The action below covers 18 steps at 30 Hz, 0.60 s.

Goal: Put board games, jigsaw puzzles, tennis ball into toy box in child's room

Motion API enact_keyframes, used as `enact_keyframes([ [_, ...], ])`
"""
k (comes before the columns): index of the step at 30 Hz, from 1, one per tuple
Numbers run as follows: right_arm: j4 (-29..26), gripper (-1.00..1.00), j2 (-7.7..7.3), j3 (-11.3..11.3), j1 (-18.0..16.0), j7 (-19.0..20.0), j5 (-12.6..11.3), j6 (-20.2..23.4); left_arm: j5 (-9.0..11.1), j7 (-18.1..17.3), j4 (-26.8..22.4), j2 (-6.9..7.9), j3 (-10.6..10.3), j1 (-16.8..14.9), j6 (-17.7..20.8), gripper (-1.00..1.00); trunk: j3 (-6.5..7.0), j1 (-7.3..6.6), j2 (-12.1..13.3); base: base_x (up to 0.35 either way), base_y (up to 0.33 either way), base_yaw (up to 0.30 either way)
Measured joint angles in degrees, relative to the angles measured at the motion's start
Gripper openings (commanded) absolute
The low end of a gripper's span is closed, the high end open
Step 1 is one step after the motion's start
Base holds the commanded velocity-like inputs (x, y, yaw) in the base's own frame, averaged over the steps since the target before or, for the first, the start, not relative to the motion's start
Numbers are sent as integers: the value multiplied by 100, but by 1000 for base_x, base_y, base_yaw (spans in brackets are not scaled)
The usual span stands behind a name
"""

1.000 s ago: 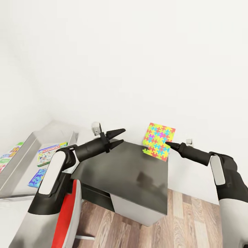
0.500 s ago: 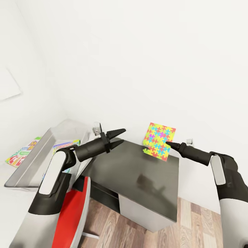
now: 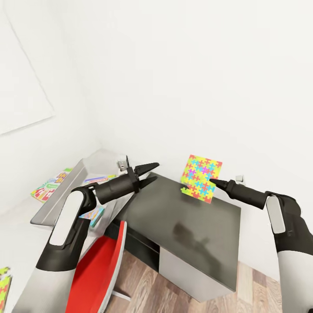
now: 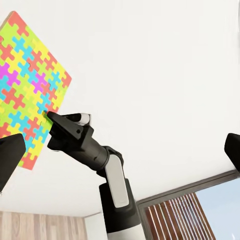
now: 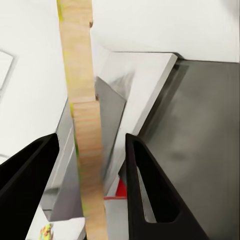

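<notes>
The jigsaw puzzle (image 3: 201,178) hangs in the air, held upright by one edge in the right gripper (image 3: 211,181), its bright face turned toward the head camera. It is above the far edge of a dark grey cabinet top (image 3: 182,221), close to the white wall (image 3: 195,78). In the right wrist view the sheet shows edge-on as a tan strip (image 5: 84,125) between the two black fingers (image 5: 150,190) — they sit narrow, pinching it. In the left wrist view the same puzzle (image 4: 27,85) shows its coloured face with the right gripper (image 4: 50,116) at its edge.

The left gripper (image 3: 150,172) hovers over the far-left corner of the cabinet top, its fingers moderately spread and holding nothing, well apart from the puzzle.

To the left stands the light grey toy box (image 3: 56,200) on the pale table (image 3: 26,234), with colourful board games (image 3: 98,179) inside it. Another colourful flat board game (image 3: 48,186) lies on the table just beyond the box's far wall. A second jigsaw puzzle (image 3: 4,284) shows at the lower left edge of the table. A red chair (image 3: 98,269) is below the left arm — beside it, wood-plank floor (image 3: 143,291).
</notes>
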Motion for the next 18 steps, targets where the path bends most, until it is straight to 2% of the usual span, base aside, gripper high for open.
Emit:
enact_keyframes([
  [18, 0, -100, -7, 0, -1, 0, 3, 0, 2, -11, 0, 0, -12, -7, 0, 100, 124, 0, 0, 0, 0, 215],
])
